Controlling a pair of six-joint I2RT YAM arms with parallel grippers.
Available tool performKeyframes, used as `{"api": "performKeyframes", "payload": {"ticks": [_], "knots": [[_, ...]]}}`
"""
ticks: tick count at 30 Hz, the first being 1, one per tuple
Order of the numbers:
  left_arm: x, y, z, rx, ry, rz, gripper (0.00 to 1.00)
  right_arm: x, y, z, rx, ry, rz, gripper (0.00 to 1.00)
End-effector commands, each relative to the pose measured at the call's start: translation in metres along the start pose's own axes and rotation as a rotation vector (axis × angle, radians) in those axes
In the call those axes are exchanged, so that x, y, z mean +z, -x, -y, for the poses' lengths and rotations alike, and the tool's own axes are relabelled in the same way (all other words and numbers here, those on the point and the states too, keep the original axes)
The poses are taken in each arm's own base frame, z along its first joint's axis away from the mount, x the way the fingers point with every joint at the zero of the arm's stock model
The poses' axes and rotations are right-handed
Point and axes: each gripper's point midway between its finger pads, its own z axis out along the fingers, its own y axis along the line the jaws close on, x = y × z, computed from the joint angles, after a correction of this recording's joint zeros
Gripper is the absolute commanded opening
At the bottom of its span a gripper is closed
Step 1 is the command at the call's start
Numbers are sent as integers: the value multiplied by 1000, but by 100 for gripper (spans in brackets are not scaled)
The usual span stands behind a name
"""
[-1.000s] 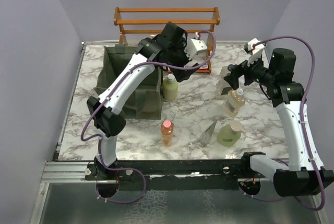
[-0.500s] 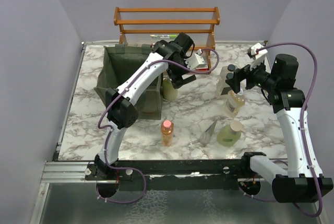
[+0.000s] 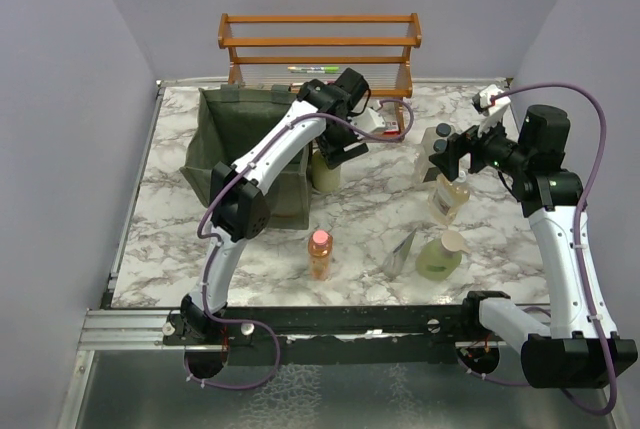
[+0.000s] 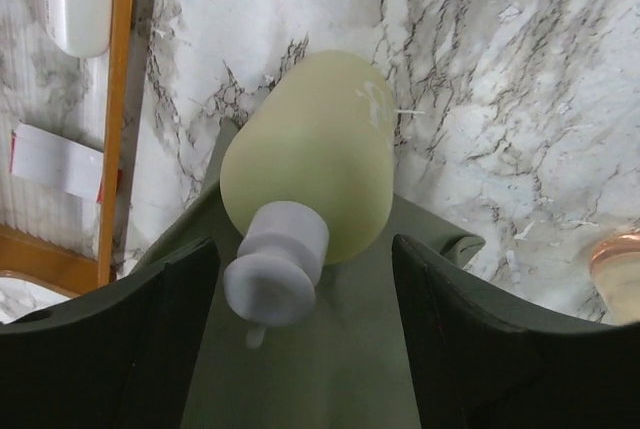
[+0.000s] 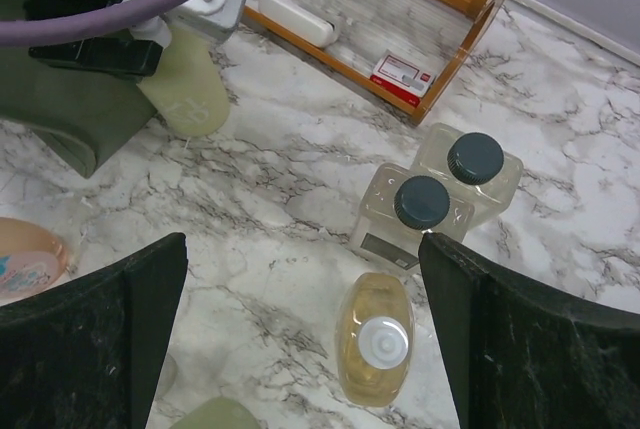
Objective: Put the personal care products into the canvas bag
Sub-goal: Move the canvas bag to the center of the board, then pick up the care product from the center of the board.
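Pale-green smooth pump bottle [image 4: 310, 149]; left jaws spread astride it; right jaws spread.

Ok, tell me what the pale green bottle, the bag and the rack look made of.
Pale green bottle: likely plastic, opaque, matte with a soft sheen; moulded white pump top.
Canvas bag: olive cloth, probably canvas; dull surface, walls sag and crease.
Rack: orange-brown wood, possibly varnished; straight rails and slats, even colour.

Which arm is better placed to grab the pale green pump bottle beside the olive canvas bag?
Left: its jaws flank that pale green bottle. The right arm's jaws hang over the clear black-capped bottles.
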Motion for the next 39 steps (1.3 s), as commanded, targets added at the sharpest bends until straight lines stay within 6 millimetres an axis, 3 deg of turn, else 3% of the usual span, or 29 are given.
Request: {"api": "performKeyframes", "payload": {"ticks": [1,16,26,31,39], "knots": [[5,-9,-5,-59,-39,-12,69,0,6,-4,-2,24,34,99],[-1,4,-7,-112,-54,69,55,0,5,-4,5,30,36,99],[-6,4,-15,-111,-23,73,26,0,1,-4,6,27,37,99],[-22,15,-16,-91,-16,130,1,1,-1,-3,9,26,36,99],[-69,35,-13,-46,7,290,0,3,-3,-3,16,31,32,99]]}}
